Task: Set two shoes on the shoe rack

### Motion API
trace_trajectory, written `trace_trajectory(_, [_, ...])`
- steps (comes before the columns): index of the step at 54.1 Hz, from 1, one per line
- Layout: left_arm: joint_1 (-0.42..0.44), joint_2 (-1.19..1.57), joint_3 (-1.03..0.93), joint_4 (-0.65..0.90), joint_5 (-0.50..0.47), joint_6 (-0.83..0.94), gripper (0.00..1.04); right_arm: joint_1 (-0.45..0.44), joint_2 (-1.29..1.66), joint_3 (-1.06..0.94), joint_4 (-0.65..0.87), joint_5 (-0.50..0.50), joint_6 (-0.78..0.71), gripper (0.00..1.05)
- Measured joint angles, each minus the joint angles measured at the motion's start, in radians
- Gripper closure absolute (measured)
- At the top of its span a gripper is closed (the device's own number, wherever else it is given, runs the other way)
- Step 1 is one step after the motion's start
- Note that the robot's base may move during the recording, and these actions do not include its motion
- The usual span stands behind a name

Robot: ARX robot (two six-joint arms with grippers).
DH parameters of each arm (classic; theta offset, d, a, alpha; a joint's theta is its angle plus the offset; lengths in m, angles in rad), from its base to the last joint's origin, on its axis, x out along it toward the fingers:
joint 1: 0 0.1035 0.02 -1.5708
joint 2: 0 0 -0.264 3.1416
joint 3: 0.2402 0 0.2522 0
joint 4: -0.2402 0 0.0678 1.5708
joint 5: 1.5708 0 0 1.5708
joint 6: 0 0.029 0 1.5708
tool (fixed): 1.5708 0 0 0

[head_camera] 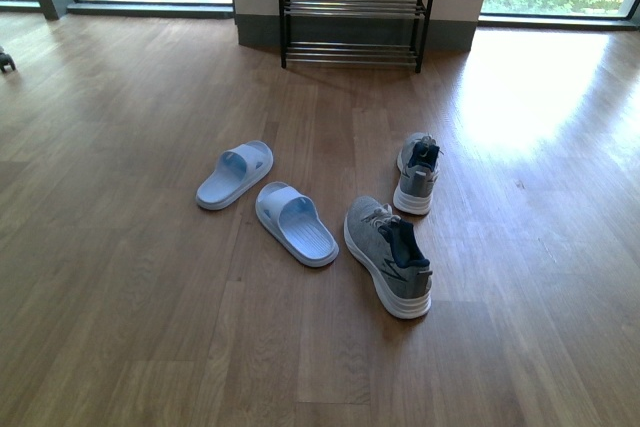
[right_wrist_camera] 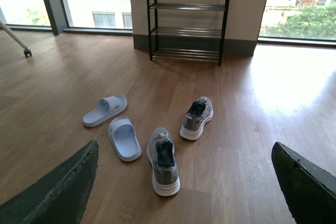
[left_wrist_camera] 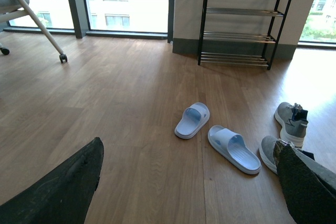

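Two pale blue slide sandals lie on the wooden floor, one (head_camera: 235, 174) to the left and one (head_camera: 296, 223) beside it. Right of them are two grey knit sneakers, the near one (head_camera: 388, 254) and the far one (head_camera: 417, 173). The black-framed shoe rack (head_camera: 355, 7) with silver rod shelves stands against the back wall, its shelves bare. Neither arm shows in the front view. My left gripper (left_wrist_camera: 191, 182) is open, high above the floor short of the sandals (left_wrist_camera: 234, 148). My right gripper (right_wrist_camera: 184, 182) is open too, above the floor short of the near sneaker (right_wrist_camera: 162, 160).
A white chair leg with a castor (left_wrist_camera: 62, 57) stands at the far left by the windows. A small dark object (head_camera: 7, 60) sits at the left edge of the floor. Bright sunlight glares on the boards at the right (head_camera: 530, 97).
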State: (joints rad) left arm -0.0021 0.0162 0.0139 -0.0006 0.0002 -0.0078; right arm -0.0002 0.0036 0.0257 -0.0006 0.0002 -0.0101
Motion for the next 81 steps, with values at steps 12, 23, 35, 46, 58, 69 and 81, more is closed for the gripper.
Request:
trace_trajectory(12, [0.0, 0.0, 0.0, 0.0, 0.0, 0.0, 0.09, 0.0, 0.0, 0.0, 0.0, 0.0, 0.0, 0.09])
trace_trajectory(23, [0.0, 0.0, 0.0, 0.0, 0.0, 0.0, 0.09, 0.0, 0.0, 0.0, 0.0, 0.0, 0.0, 0.09])
trace_trajectory(35, [0.0, 0.0, 0.0, 0.0, 0.0, 0.0, 0.09, 0.0, 0.0, 0.0, 0.0, 0.0, 0.0, 0.09])
trace_trajectory(46, [0.0, 0.0, 0.0, 0.0, 0.0, 0.0, 0.09, 0.0, 0.0, 0.0, 0.0, 0.0, 0.0, 0.09])
trace_trajectory(58, [0.0, 0.0, 0.0, 0.0, 0.0, 0.0, 0.09, 0.0, 0.0, 0.0, 0.0, 0.0, 0.0, 0.09])
trace_trajectory(69, [0.0, 0.0, 0.0, 0.0, 0.0, 0.0, 0.09, 0.0, 0.0, 0.0, 0.0, 0.0, 0.0, 0.09])
trace_trajectory(81, [0.0, 0.0, 0.0, 0.0, 0.0, 0.0, 0.09, 0.0, 0.0, 0.0, 0.0, 0.0, 0.0, 0.09])
